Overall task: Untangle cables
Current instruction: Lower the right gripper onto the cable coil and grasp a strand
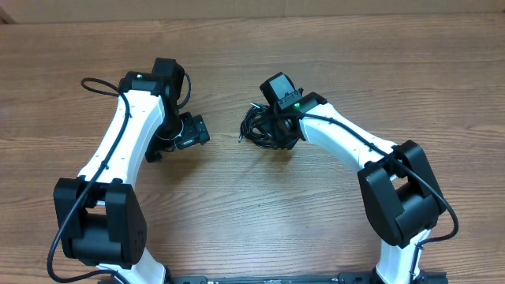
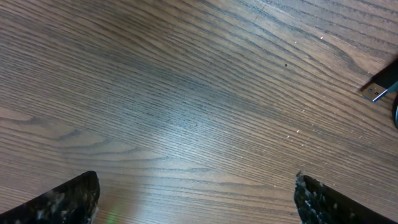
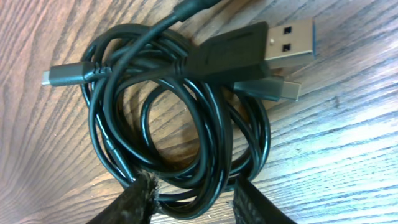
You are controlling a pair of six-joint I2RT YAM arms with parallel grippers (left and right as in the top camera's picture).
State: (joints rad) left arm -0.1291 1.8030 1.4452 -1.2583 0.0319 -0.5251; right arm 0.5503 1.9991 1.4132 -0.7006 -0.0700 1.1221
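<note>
Two black cables (image 3: pixel 236 55) are found coiled in one bundle on the table (image 3: pixel 348 155) directly beneath the right gripper (image 3: pixel 194 202), its fingers narrowed astride the coil's nearest strands though a firm pinch cannot be confirmed, while the left gripper (image 2: pixel 196 199) is spread wide, well apart.

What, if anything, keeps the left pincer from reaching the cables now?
Probably nothing, so yes. The left pincer is open over bare table, with nothing between it and the cables. But the right pincer straddles them, so only their near side looks free.
</note>
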